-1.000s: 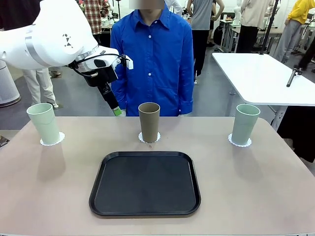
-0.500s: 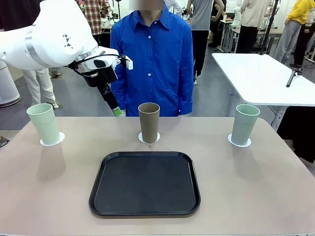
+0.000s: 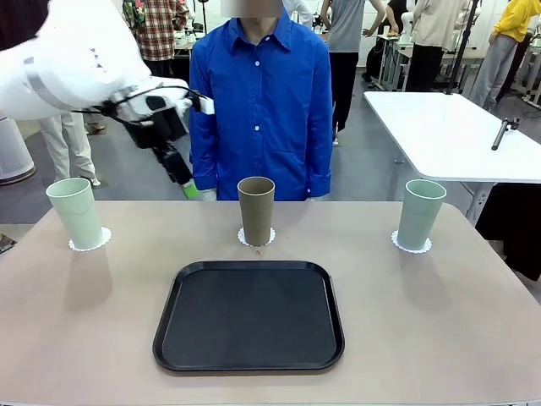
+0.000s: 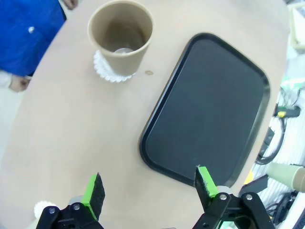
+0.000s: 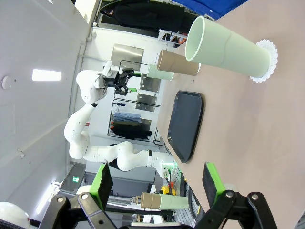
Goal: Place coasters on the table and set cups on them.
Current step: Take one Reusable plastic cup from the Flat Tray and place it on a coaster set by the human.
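Three cups stand on white scalloped coasters along the far side of the table [image 3: 473, 321]. A mint cup [image 3: 75, 211] stands on the left coaster [image 3: 90, 243]. The tan cup [image 3: 255, 209] sits on the middle coaster [image 3: 256, 241], and a mint cup [image 3: 420, 213] on the right coaster [image 3: 412, 246]. My left gripper [image 3: 188, 188] hangs open in the air between the left and middle cups, holding nothing. From the left wrist, the open left gripper [image 4: 150, 185] looks down on the tan cup [image 4: 121, 36] and its coaster [image 4: 108, 74]. My right gripper [image 5: 157, 183] is open and empty.
A black tray [image 3: 249, 315] lies bare at the table's near middle. A person in a blue shirt [image 3: 260, 101] stands at the far edge behind the tan cup. A white table [image 3: 448, 135] stands at the back right.
My left arm has risen a little and drawn back to the left, still open. The cups and coasters have not moved.
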Motion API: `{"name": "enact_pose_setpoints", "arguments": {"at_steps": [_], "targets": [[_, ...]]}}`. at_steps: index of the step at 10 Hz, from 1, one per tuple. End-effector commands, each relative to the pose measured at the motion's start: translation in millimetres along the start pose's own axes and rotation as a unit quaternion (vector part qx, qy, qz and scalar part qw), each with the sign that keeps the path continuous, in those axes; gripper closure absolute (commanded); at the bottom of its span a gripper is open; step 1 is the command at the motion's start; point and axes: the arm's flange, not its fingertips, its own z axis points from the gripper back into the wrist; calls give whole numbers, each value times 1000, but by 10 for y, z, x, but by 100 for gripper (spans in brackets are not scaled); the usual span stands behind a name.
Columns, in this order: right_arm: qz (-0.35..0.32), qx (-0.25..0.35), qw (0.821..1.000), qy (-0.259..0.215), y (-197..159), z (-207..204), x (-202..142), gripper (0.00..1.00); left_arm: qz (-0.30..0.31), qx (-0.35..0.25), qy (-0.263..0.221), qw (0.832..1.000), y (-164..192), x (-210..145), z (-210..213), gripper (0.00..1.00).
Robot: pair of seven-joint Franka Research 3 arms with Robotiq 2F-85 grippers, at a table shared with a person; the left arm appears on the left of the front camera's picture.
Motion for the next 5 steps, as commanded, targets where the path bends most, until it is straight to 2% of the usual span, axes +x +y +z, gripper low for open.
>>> {"name": "enact_pose_setpoints", "arguments": {"at_steps": [1, 3, 5], "targets": [[-2, 1, 1000, 2, 13, -4, -5, 0, 76, -23, -11, 997, 32, -415, 346, 0], [-2, 1, 1000, 2, 13, -4, -5, 0, 135, 4, -14, 991, 77, -814, 584, 0], [-2, 1, 1000, 2, 13, -4, -5, 0, 191, -13, 3, 982, 141, -1245, 734, 0]]}}
